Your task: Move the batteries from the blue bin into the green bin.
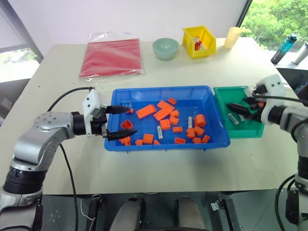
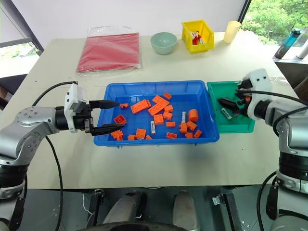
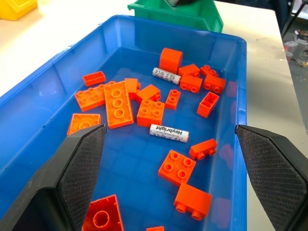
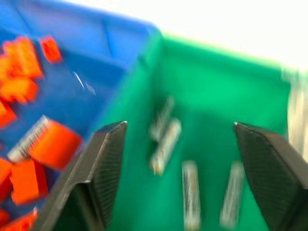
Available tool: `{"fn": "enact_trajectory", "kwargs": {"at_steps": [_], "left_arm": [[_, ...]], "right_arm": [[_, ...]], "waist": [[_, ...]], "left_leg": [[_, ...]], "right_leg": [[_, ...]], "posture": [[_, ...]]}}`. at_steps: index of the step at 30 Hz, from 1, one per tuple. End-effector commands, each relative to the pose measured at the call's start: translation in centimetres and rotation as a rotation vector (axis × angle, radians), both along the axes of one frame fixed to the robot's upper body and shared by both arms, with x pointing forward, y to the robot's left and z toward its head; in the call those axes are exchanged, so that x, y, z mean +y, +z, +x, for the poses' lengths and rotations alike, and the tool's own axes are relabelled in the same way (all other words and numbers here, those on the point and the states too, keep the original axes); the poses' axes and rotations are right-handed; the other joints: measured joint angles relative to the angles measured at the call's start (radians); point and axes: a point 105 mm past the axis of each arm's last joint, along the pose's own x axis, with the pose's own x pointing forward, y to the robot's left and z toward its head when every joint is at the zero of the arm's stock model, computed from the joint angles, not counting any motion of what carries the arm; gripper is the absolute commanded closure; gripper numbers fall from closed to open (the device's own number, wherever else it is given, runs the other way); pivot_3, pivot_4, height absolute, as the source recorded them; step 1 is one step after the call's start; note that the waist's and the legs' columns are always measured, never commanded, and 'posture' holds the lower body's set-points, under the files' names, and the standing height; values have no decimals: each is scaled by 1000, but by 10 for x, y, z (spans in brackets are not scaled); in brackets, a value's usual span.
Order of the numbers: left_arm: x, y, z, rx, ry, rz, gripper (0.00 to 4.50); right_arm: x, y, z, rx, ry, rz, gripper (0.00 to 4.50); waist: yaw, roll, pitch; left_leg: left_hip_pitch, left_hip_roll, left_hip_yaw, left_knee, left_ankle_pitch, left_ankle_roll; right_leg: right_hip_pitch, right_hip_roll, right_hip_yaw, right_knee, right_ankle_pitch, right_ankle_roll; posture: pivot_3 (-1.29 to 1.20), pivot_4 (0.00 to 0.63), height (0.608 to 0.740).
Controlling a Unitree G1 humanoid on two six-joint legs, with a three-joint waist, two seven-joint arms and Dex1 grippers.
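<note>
The blue bin (image 1: 163, 89) sits mid-table, holding many orange bricks (image 1: 163, 113) and two batteries (image 3: 168, 133) (image 3: 166, 75) lying flat among them. Against the blue bin's right side stands the green bin (image 1: 232, 89), where several batteries (image 4: 165, 139) lie on the floor. My left gripper (image 1: 132, 121) hangs open over the blue bin's left end, with nothing between its fingers. My right gripper (image 4: 180, 126) is open above the green bin, pointing in from its right side, and holds nothing.
At the back of the table are a yellow bin (image 1: 198, 42), a pale green bowl (image 1: 165, 48), a cream cup (image 1: 232, 37) and a red bag in clear plastic (image 1: 111, 57). Bottles (image 1: 285, 48) stand beyond the right edge. An orange cylinder (image 1: 199, 120) lies in the blue bin.
</note>
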Motion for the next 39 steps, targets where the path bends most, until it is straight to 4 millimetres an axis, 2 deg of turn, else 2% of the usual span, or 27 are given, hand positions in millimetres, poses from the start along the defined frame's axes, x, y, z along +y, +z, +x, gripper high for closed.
{"fn": "enact_trajectory", "kwargs": {"at_steps": [1, 4, 7, 10, 15, 20, 29, 36, 39], "left_arm": [[-1, 6, -4, -39, -17, 7, 0], [-2, 6, -4, -43, -17, 14, 0], [-1, 7, -4, -50, -10, 17, 0], [2, 6, -7, -51, 3, 22, 0], [7, 4, -11, -46, 23, 27, 0], [7, 4, -12, -46, 31, 28, 0], [3, 9, -8, -60, 38, 16, 0], [2, 11, -7, -68, 46, 15, 0], [3, 13, -7, -71, 50, 13, 0]], "right_arm": [[50, 24, -2, -77, 260, -46, 1116], [90, 14, 2, -31, 382, -47, 1116], [132, -5, -2, 61, 484, -8, 1116], [157, -30, -15, 185, 531, 26, 1116], [169, -50, -36, 341, 542, 98, 1116], [174, -68, -43, 419, 533, 89, 1116], [186, -85, -18, 459, 467, 99, 1116], [192, -95, -9, 432, 475, 37, 1116], [191, -96, -10, 417, 486, 22, 2014]], "waist": [[-2, 0, 0], [-1, 0, 0], [-1, 0, 0], [3, 0, 0], [4, 0, 0], [2, 0, 0], [-1, -1, 0], [-1, -1, 0], [-1, -1, 0]], "left_leg": [[0, 0, 0, 0, 0, 0], [0, 1, 0, 0, 0, 0], [0, 1, -1, 0, 0, 0], [-1, 0, -2, 0, 0, 0], [-2, -2, -5, 0, 0, 0], [-2, -2, -5, 0, 0, 0], [-2, -1, -4, 0, 0, 0], [-2, -2, -4, 0, 0, 0], [-2, -2, -4, 0, 0, 0]], "right_leg": [[0, 0, 0, 0, 0, 0], [0, 1, 0, 0, 0, 0], [0, 1, 0, 0, 0, 0], [-1, 1, 1, 0, 0, 0], [-1, 0, 1, 0, 0, 0], [-1, 0, 1, 0, 0, 0], [-3, 0, 2, 2, 0, 0], [-3, 0, 2, 3, 0, 0], [-3, 0, 2, 3, 0, 0]], "posture": [[0, 150, 717], [0, 150, 717], [0, 150, 717], [0, 150, 717], [0, 150, 717], [0, 150, 717], [0, 150, 717], [0, 150, 717], [0, 150, 717]]}}
